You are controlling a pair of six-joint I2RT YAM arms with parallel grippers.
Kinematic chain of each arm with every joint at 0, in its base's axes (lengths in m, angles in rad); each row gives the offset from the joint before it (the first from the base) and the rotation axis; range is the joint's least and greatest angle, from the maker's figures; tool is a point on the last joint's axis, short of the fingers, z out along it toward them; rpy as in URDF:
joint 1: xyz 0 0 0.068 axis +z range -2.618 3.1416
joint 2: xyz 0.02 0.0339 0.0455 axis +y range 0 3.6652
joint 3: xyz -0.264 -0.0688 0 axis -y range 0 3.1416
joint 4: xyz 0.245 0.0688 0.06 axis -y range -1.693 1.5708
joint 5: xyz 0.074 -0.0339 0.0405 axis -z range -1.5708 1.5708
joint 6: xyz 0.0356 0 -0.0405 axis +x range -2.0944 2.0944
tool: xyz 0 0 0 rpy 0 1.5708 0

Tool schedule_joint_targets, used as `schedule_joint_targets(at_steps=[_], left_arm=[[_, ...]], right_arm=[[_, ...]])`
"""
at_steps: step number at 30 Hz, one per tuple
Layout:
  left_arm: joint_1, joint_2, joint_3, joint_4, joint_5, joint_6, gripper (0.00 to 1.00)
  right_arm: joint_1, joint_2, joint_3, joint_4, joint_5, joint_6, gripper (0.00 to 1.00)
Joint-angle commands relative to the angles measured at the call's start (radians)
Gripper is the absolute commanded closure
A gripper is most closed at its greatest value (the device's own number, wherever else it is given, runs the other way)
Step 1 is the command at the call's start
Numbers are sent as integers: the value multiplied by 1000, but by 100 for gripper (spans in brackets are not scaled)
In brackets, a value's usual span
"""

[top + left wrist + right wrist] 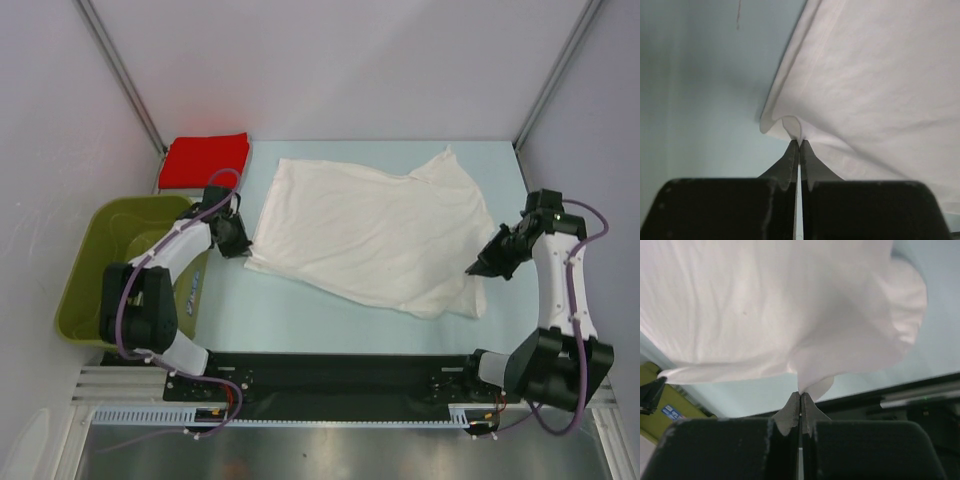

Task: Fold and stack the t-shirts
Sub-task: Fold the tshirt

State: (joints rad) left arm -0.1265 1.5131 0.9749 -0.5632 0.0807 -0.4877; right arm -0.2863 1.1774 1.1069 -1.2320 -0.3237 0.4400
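Along the bottom of the overhead view, both arm bases are sitting on the black rail (330, 375), and each arm is folding up from its base and reaching forward over the table (300, 320).

Left of centre, the left gripper (241, 250) is pinching the near left corner of the white t-shirt (370, 235), jaws pressed together on a small curl of hem. At the right, the right gripper (472, 268) is doing the same at the shirt's near right corner, with cloth draping off its tips and a bunched lobe of fabric hanging beside them.

Both grips are looking thin. Only the very edge is sitting between the tips, so a quick lift or a pull from the opposite arm could be tugging a corner free. Either pinch may also be catching one layer only, which would be leaving the back panel behind and spoiling the fold. The left forearm is passing just over the rim of the olive-green basket (90, 270), so a swing outward is risking a knock.

The left arm is angling toward upper right and the right arm is bending inward toward the left, both wrists tipped down.

Farther back, the shirt is lying spread across mid-table, and the red t-shirt (205, 158) is resting folded at upper left.
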Motion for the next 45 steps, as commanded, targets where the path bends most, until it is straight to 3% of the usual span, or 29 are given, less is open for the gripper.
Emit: schedule_joint_targets(at_steps=[1, 6, 15, 32, 45], left_arm=[[-9, 62, 88, 16, 17, 8, 100], [-9, 162, 191, 14, 11, 4, 100], [-9, 312, 376, -6, 44, 1, 100], [-9, 435, 534, -35, 28, -6, 100], [-7, 490, 610, -55, -24, -9, 100]], right_arm=[[-7, 105, 158, 154, -23, -11, 100], [-5, 278, 281, 218, -26, -17, 100], [-13, 450, 393, 298, 2, -17, 100], [-14, 636, 567, 292, 58, -53, 100], [-14, 680, 551, 298, 64, -49, 100]])
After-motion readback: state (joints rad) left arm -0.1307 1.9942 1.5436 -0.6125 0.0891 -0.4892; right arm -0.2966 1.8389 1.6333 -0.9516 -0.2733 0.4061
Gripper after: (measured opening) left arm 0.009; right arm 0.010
